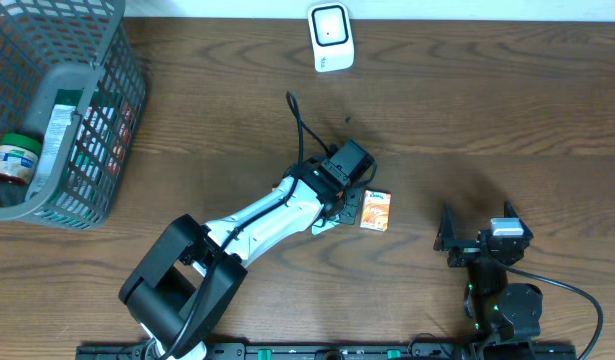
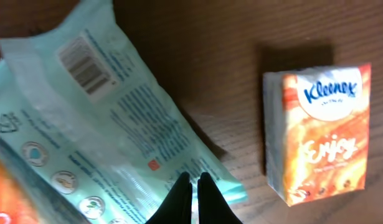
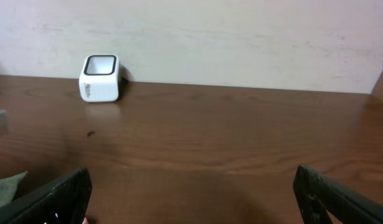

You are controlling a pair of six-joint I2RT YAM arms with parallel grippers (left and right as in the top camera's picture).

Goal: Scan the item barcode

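Note:
A teal wipes pack point(image 2: 110, 130) lies flat on the table in the left wrist view, its printed back up and its barcode point(image 2: 85, 59) near the top left. My left gripper point(image 2: 194, 186) is shut on the pack's near edge. To the right lies an orange Kleenex tissue pack point(image 2: 319, 134), apart from the fingers. Overhead, the left gripper point(image 1: 345, 205) sits just left of the Kleenex pack point(image 1: 376, 211), and the arm hides the teal pack. The white scanner point(image 1: 330, 37) stands at the table's far edge. My right gripper point(image 1: 475, 222) is open with nothing between its fingers.
A grey mesh basket point(image 1: 87, 65) holding a jar point(image 1: 12, 160) and packets stands at the far left. The right wrist view shows the scanner point(image 3: 101, 78) against the wall, with bare wood between it and the right gripper point(image 3: 191, 193). The left arm's cable point(image 1: 299, 120) trails toward the scanner.

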